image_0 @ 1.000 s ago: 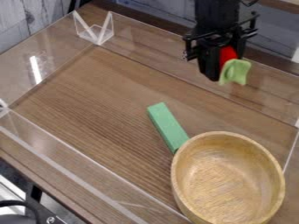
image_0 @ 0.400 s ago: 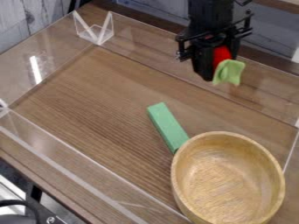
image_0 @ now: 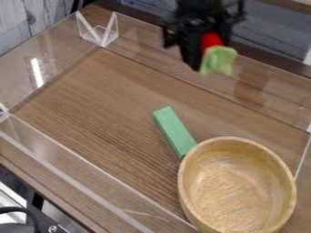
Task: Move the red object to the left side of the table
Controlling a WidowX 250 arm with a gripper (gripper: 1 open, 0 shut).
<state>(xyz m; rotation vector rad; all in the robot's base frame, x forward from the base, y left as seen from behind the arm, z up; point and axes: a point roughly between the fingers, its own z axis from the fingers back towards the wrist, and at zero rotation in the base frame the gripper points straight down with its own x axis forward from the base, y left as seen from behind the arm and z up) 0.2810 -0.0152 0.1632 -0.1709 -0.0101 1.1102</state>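
Observation:
The red object [image_0: 215, 41] hangs above the far part of the table [image_0: 109, 109], its light green leafy end [image_0: 221, 61] pointing down. My black gripper [image_0: 205, 47] comes down from the top edge and is shut on the red object. It is lifted clear of the tabletop, right of centre, and looks motion-blurred.
A flat green rectangular block [image_0: 174, 131] lies near the middle of the table. A wooden bowl [image_0: 237, 188] stands at the front right. Low clear acrylic walls [image_0: 73, 177] border the tabletop, with a folded clear piece [image_0: 97, 30] at the far left.
The gripper has carried the red object to the left and slightly up, away from the far right side of the table. The block and bowl have not moved.

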